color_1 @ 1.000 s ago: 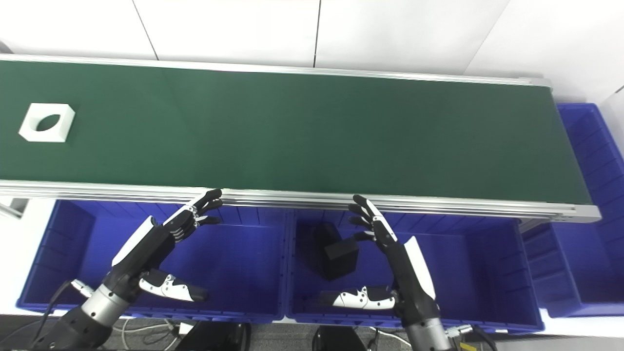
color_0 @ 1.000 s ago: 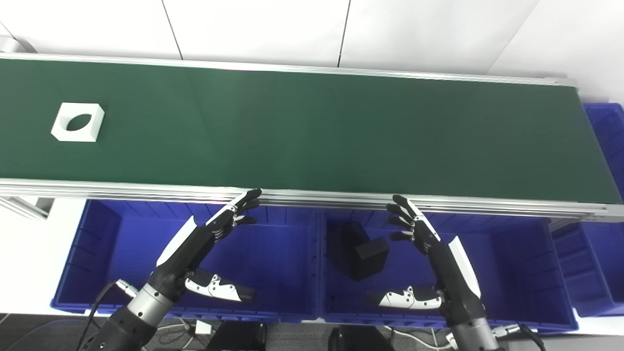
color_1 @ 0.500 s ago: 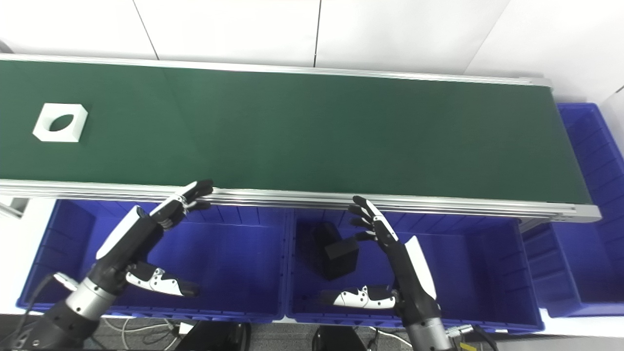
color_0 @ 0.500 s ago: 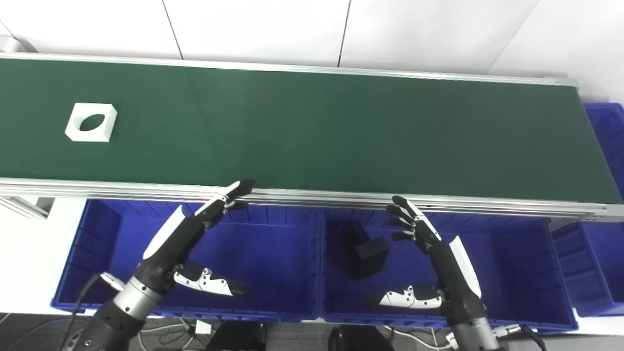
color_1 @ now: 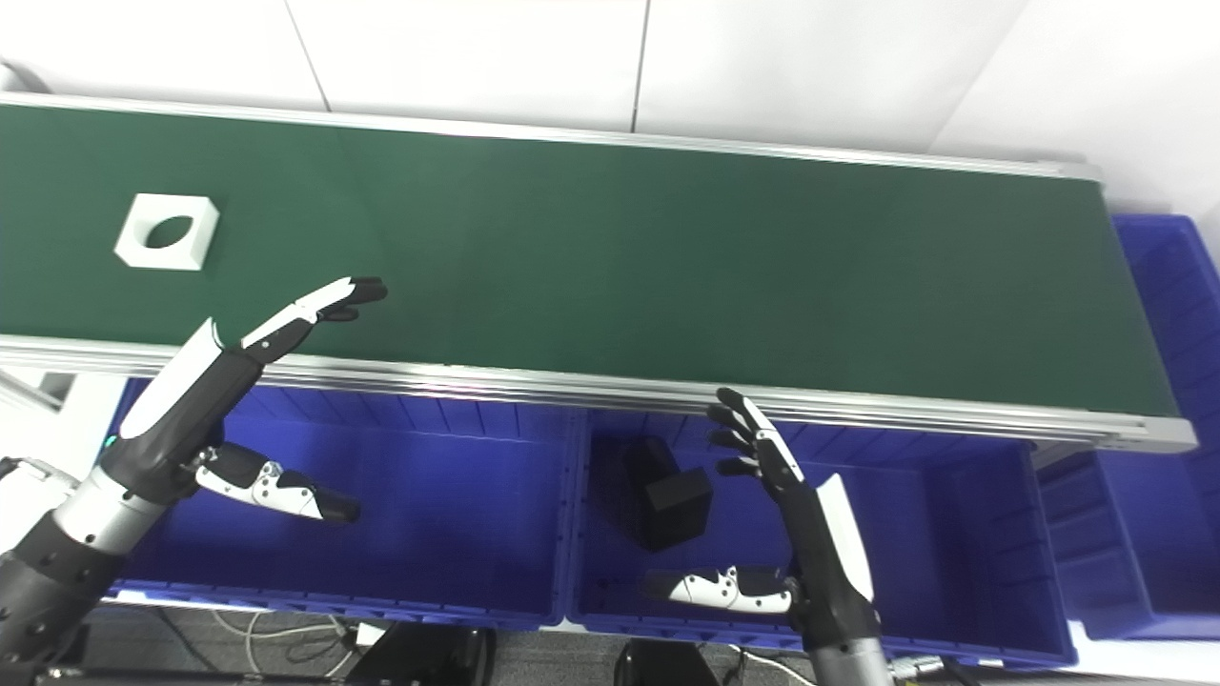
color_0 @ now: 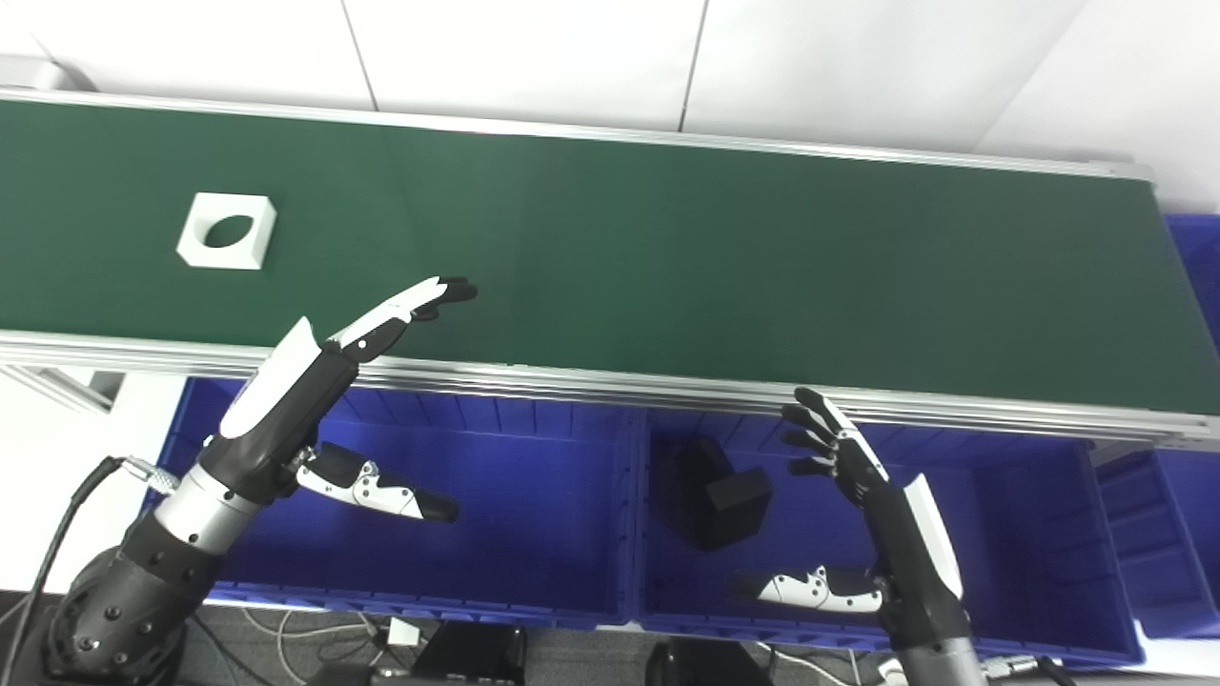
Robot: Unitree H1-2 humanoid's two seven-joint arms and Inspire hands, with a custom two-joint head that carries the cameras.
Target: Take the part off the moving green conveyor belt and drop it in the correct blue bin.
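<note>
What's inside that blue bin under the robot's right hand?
Black parts lie in the right blue bin, under the open right hand. The arm hides part of the bin floor.

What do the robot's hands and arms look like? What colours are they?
The left hand and right hand are black with white covers on the backs, and the thumbs are white with black tips. Grey metal rings sit at the wrists. The arms are black, and a dark cable runs beside the left one.
</note>
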